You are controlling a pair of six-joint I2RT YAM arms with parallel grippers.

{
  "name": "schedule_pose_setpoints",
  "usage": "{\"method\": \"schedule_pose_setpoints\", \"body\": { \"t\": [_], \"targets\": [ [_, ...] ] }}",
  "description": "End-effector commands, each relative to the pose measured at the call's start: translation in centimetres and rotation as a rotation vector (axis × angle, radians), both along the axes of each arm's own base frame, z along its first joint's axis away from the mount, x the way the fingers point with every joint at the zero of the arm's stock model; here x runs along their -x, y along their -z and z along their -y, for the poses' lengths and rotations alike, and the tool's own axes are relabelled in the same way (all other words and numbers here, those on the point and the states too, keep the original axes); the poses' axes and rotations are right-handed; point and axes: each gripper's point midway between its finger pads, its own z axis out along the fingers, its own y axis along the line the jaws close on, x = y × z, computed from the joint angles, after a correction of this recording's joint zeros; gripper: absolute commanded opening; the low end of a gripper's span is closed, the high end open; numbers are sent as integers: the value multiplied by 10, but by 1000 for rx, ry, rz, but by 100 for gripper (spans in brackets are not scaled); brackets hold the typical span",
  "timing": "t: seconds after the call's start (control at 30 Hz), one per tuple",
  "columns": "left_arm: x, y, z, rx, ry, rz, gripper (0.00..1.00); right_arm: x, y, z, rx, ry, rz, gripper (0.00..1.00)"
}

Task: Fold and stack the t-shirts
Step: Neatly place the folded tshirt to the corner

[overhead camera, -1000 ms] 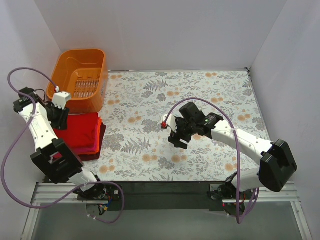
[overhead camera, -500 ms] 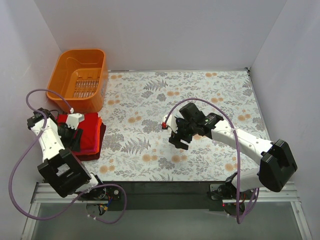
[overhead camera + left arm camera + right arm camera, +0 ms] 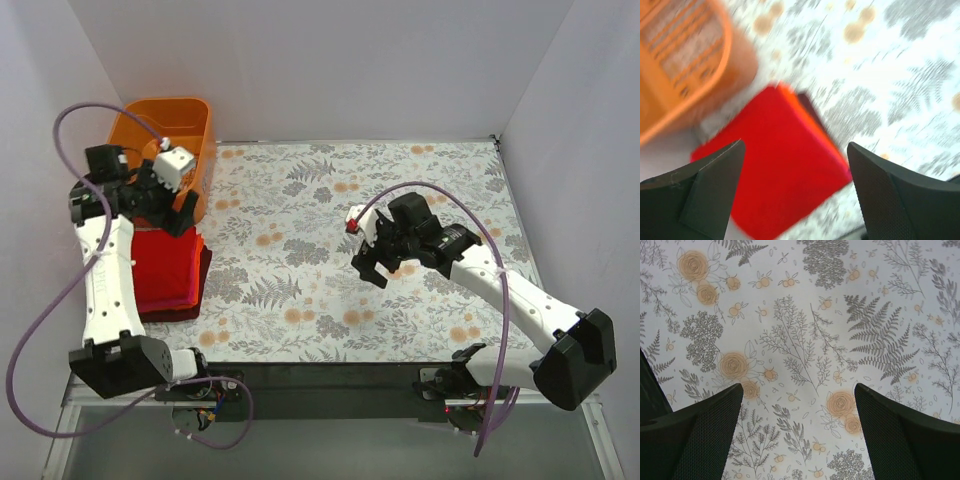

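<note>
- My left gripper (image 3: 795, 145) has its fingers spread and empty, hovering above the folded t-shirts (image 3: 775, 175), bright red on top, stacked beside the orange basket (image 3: 165, 135).
- My right gripper (image 3: 797, 387) is spread too, over the floral cloth (image 3: 805, 330).
- I'd worry a low left-arm sweep snags the top shirt and drags the stack apart.

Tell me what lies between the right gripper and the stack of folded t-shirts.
Between the right gripper and the t-shirt stack, only the floral cloth shows, bare, in the top external view.
</note>
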Motion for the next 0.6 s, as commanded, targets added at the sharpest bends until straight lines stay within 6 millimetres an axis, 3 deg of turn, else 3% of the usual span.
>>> {"method": "schedule_pose_setpoints", "body": {
  "t": [0.0, 0.03, 0.07, 0.1, 0.13, 0.3, 0.43, 0.47, 0.5, 0.57],
  "targets": [
    [-57, -5, 45, 98, -50, 29, 83, -17, -27, 3, -94, 116, 34, 98],
    [-84, -4, 55, 96, -45, 44, 84, -22, -31, 5, -106, 141, 39, 98],
    [-97, 3, 82, 103, -5, 21, 84, -31, -35, 11, -115, 182, 40, 98],
    [-109, 8, 94, 107, -38, 1, 84, -36, -37, 14, -131, 222, 28, 98],
    [-127, 20, 120, 122, -12, -36, 85, -47, -43, 23, -149, 270, 37, 98],
    [-147, 36, 181, 228, 18, -94, 86, -85, -48, 54, -220, 445, 7, 98],
    [-125, 76, 208, 253, 19, -176, 87, -102, -30, 88, -224, 551, -30, 98],
    [-116, 85, 217, 266, 23, -198, 87, -102, -22, 91, -217, 558, -45, 98],
    [-100, 105, 217, 260, 24, -249, 87, -97, -8, 94, -207, 563, -74, 98],
    [-88, 118, 223, 271, 10, -268, 88, -92, 2, 100, -199, 570, -82, 98]
  ]
}}
